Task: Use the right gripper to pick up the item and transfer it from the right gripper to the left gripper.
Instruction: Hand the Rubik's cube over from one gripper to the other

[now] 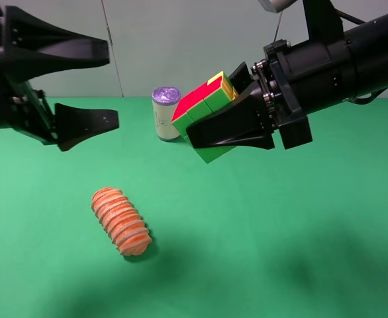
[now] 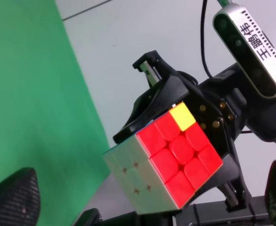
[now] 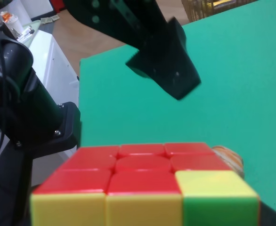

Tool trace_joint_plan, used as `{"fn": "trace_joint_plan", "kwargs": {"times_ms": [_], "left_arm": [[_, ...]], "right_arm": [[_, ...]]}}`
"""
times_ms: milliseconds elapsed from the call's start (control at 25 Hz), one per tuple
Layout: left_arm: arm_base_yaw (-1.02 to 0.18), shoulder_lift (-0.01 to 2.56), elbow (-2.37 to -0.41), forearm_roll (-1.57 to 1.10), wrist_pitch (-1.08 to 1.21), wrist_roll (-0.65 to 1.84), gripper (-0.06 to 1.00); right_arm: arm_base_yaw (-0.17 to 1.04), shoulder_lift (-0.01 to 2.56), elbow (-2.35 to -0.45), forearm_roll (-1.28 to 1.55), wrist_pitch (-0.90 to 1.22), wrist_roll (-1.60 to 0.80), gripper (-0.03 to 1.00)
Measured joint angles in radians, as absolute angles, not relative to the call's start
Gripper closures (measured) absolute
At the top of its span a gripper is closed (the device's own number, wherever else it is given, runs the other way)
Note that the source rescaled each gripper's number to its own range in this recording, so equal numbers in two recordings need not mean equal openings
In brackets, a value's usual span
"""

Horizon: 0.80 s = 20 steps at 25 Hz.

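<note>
My right gripper (image 1: pixel 210 109) is shut on the puzzle cube (image 1: pixel 202 105) and holds it in the air above the green table, red face up and toward the left arm. The cube shows in the left wrist view (image 2: pixel 171 160) and the right wrist view (image 3: pixel 142 183). My left gripper (image 1: pixel 108 83) is open and empty at the left, level with the cube, its jaws spread wide and pointing at it. A gap remains between them. One left finger (image 3: pixel 166 61) shows beyond the cube in the right wrist view.
A ridged orange loaf (image 1: pixel 121 222) lies on the green table (image 1: pixel 280 232) at front left. A purple-lidded can (image 1: pixel 165 112) stands at the back, just behind the cube. A pale wall rises behind the table's far edge.
</note>
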<state>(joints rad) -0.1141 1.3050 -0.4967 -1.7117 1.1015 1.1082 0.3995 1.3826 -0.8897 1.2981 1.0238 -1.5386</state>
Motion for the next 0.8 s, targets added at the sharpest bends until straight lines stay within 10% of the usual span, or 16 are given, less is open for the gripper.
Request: {"fn": "trace_joint_plan", "kwargs": {"times_ms": [800], "left_arm": [[-0.340,1.566,-0.707,-1.729,1.096,1.162,0.08]], "right_arm": [[0.399,1.383,-0.890,1.379,1.005,-1.637,0.95]]}}
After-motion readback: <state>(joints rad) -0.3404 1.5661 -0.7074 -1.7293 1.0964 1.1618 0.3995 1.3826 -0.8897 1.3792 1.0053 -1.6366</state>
